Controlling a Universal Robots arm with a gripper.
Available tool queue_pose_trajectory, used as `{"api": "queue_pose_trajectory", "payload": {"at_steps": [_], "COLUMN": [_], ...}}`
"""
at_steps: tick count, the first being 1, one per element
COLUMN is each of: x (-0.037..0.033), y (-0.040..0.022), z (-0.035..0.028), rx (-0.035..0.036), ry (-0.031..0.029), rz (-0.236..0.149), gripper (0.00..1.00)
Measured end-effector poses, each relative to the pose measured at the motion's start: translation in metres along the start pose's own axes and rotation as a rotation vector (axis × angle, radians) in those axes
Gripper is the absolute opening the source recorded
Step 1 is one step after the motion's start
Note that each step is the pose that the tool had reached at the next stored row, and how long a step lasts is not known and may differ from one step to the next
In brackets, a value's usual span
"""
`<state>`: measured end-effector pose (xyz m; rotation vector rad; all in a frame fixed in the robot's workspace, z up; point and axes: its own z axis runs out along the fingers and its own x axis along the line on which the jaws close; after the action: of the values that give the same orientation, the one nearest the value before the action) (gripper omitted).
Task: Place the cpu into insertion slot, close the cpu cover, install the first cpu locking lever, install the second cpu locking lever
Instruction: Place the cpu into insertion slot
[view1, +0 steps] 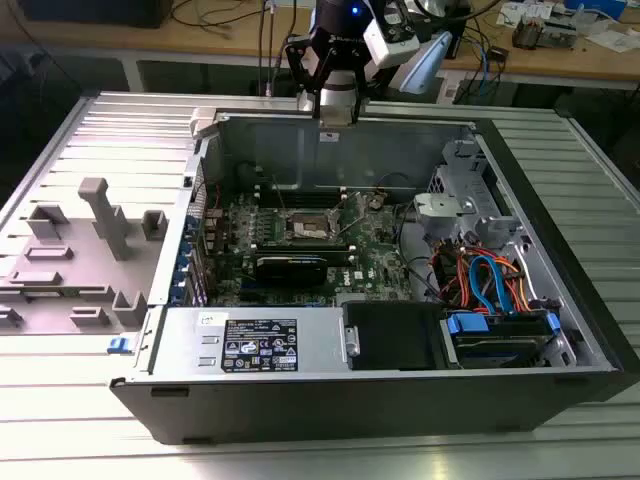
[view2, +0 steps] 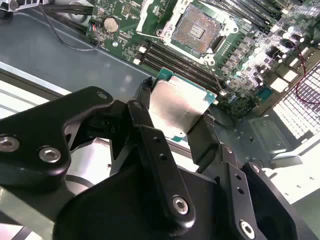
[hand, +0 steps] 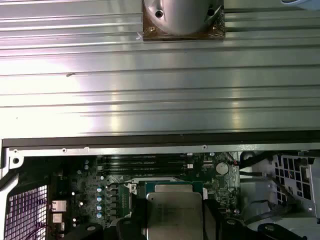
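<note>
While the claw (view2: 176, 112) pinches the cpu (view2: 175, 100) by two opposite edges, its dark fingers (view2: 202, 137) pressed against the chip's sides and the silver-grey top turned toward the wrist cameras, the chip hangs in the air above the green board (view2: 240, 60) and short of the insertion slot (view2: 200, 30). In the exterior view the arm stands high over the far wall of the open computer case (view1: 350, 410), which lies on the ribbed metal counter (view1: 60, 430). The slot looks ready: its dark contact field is bare, and what seems to be the cpu cover (view2: 147, 12) stands swung up at one side of it. I judge the placing step to be in hand, with none of the four steps finished. To do it well, the chip should stay level in the pinch and travel above the long black memory slots (view2: 185, 62) that lie between it and the socket in the second wrist view. Its edges should be squared to the socket's silvery rim before any descent, and the orientation marks checked, though I cannot make them out here. The drop should be straight down, with no sliding and no pressing, since the contacts probably bend easily.
</note>
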<state>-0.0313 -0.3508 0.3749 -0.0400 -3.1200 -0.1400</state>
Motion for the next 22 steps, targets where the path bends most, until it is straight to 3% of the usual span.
{"api": "queue_pose_trajectory", "payload": {"at_steps": [22], "x": [-0.0001], "y": [-0.006], "z": [-0.0005], "rx": [0.0], "ry": [0.0001], "rz": [0.0], "gripper": [0.55]}}
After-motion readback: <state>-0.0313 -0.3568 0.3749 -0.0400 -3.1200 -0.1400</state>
